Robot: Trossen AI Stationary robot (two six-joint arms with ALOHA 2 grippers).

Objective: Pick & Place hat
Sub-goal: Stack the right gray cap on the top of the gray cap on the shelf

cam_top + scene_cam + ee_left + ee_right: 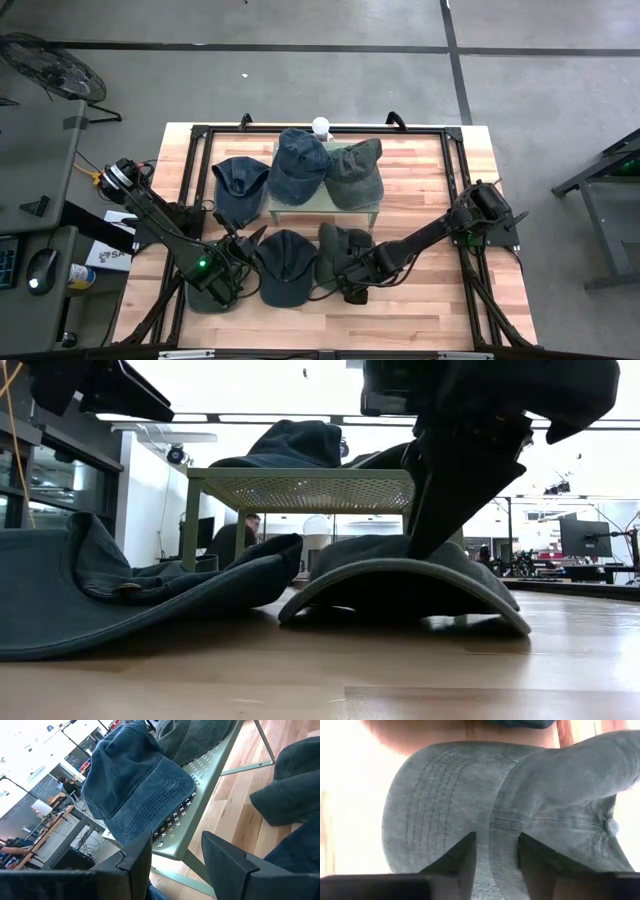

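The hat under my right gripper is a grey-green cap (338,250) lying on the near half of the table; in the low view its arched brim (400,585) rests on the wood at both ends. My right gripper (350,288) (497,845) is down on this cap, closing on it. My left gripper (243,243) (176,845) is open and holds nothing. It hovers beside a dark blue cap (285,265) and faces the green perforated rack (325,207). A blue denim cap (135,795) and a grey cap (357,170) lie on the rack. My right gripper is closing on the grey-green cap, its two fingers still apart at the seam where brim meets crown (497,822). The fingers (435,510) come down slanting from the table's right side. The cap is not lifted; its brim still lies on the table.
Another dark blue cap (240,183) lies on the table left of the rack. A dark cap (205,298) sits under my left arm near the table's near-left corner. A black frame (455,180) runs along the table's edges. Bare wood (420,310) lies near-right.
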